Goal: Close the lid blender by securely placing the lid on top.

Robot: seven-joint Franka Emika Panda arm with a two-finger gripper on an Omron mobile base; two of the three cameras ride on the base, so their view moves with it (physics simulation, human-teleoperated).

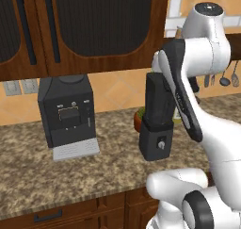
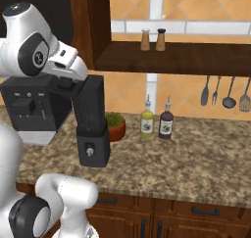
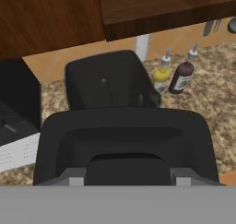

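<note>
The blender [image 1: 156, 124] stands on the counter, a boxy dark base with one round knob under a tapered black jar [image 2: 91, 106]. In the hand view the jar [image 3: 107, 82] is open at the top and lies just beyond the lid [image 3: 124, 135]. The lid is a flat black squarish slab across the foreground, with my gripper [image 3: 126, 173] shut on its raised middle handle. From the right base view my gripper [image 2: 72, 89] hangs at the jar's upper left rim. My own forearm hides the jar top in the left base view.
A black coffee machine [image 1: 68, 112] with a silver tray stands left of the blender. Behind the blender is a potted plant [image 2: 114, 125], then two bottles [image 2: 146, 123] to its right. A dark wooden shelf [image 2: 176, 57] and cabinets [image 1: 84, 25] hang close overhead.
</note>
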